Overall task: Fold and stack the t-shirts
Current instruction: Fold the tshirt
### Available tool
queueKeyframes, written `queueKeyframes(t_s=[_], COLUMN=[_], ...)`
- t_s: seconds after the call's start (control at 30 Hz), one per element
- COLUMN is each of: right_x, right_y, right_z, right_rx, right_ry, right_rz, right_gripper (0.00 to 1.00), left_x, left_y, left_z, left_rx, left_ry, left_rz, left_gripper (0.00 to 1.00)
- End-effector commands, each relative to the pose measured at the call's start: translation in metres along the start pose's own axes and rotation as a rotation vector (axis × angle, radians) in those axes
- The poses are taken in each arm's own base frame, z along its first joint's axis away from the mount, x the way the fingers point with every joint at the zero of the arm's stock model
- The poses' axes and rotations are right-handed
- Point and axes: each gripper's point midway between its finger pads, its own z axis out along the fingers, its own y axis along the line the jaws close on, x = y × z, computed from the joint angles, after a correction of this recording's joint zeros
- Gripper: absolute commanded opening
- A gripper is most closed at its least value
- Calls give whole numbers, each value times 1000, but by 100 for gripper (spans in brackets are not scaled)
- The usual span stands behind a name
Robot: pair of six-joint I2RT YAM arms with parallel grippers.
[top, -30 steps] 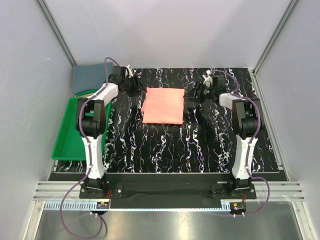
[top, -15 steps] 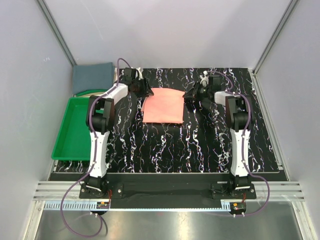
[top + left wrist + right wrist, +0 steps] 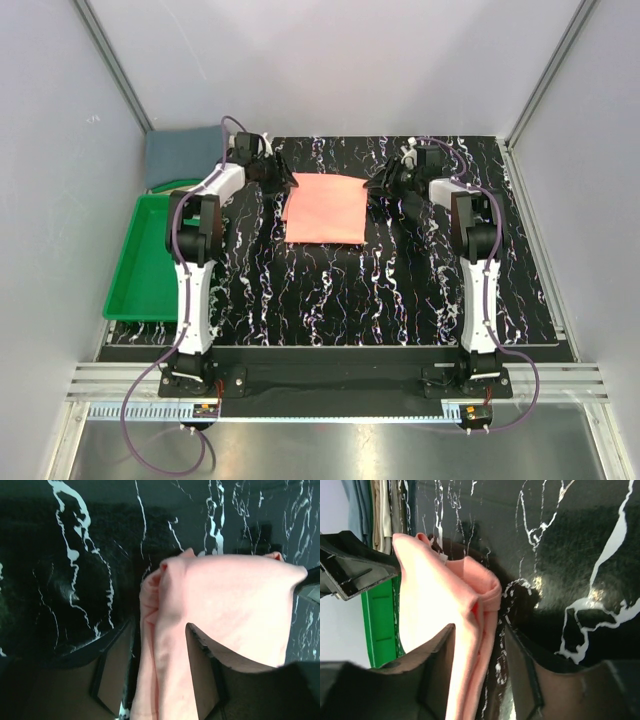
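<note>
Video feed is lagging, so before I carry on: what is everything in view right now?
shirt: 1, salmon pink, folded, middle of the table towards the far side
shirt: 1, blue-grey, folded, far left corner behind the tray
tray: 1, green, left edge of the table
table: 1, black with white veins, under it all
left gripper: 1, black, part open at the pink shirt's far left corner
right gripper: 1, black, part open at its far right corner
</note>
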Motion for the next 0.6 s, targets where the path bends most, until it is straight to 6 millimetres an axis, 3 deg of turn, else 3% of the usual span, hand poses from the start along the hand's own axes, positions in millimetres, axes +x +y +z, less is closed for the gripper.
queueKeyframes(t_s=[0.0, 0.03, 0.13, 0.23, 0.27, 0.3, 0.37, 0.4, 0.57], right_x=[-21, -16, -13, -1, 7, 7, 19, 18, 27], right_y=[44, 43, 56, 61, 59, 68, 65, 74, 79], right_z=[-24, -28, -39, -50, -53, -60, -66, -73, -87], right_rx=[-12, -8, -14, -15, -12, -21, -12, -16, -5], right_ry=[-47, -40, -43, -29, -14, -20, -7, -18, -26], right_rz=[-67, -62, -72, -58, -46, -56, -60, -78, -98], right_gripper=[53, 57, 63, 71, 79, 80, 81, 81, 82], left_x=[-25, -29, -17, 5, 10, 18, 27, 31, 44], left_y=[-55, -62, -51, -39, -35, -29, -19, -14, -1], left_z=[-52, -65, -73, -67, -64, -61, -55, -53, -37], left_rx=[107, 100, 54, 43, 38, 30, 3, -7, -12], left_ry=[-61, -81, -70, -7, 10, 31, 50, 60, 103], left_rz=[112, 141, 158, 133, 124, 116, 109, 103, 99], left_gripper=[55, 56, 58, 58, 58, 58, 58, 59, 61])
